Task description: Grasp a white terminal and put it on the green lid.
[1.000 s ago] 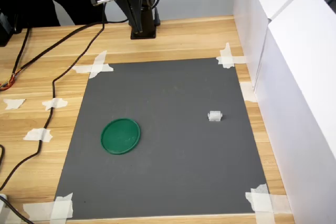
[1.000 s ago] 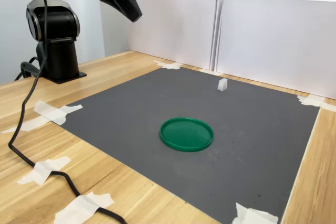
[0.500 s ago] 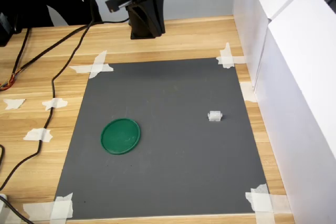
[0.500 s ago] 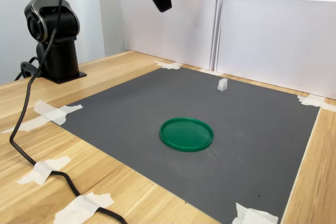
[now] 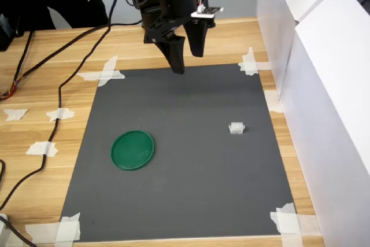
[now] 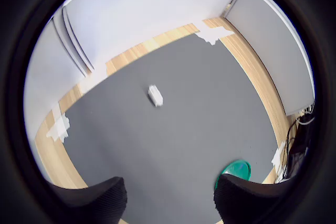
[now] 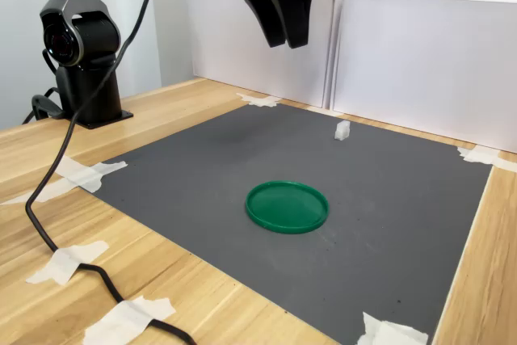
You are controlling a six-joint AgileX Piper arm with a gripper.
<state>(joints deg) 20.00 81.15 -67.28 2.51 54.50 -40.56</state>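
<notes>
**Claw high over the mat, terminal not yet reached**

While the claw [image 5: 188, 56] is carried well above the dark mat [image 5: 185, 189], its two fingers are seen parted with nothing between them; in the wrist view only the two dark fingertips [image 6: 94, 200] show at the frame's edge, and the gap between them is empty. In the second exterior view the claw [image 7: 281, 34] hangs in front of the white wall panels [image 7: 420, 62], pointing downward.

Outward from it, the white terminal [image 5: 236, 128] is found lying on the mat toward the first exterior view's right, well apart from the claw and lower in that picture. In the wrist view the terminal [image 6: 155, 96] is slightly blurred, so its exact orientation can only be judged roughly; it appears to lie lengthwise along one diagonal. The green lid [image 5: 133, 150] rests flat on the mat toward the first exterior view's left, well apart from the terminal, and nothing is on it.

The step in hand is judged to be the approach. It would be done well if the claw were brought directly over the terminal before being lowered, with the fingers turned to close across its narrower sides. Because the piece is small and light, a slow descent and a centred closing would be needed, lest it be nudged aside. The tabletop [image 5: 52, 91] around the mat carries tape pieces [image 5: 104, 72] and a black cable [image 5: 63, 79], none in the way.
</notes>
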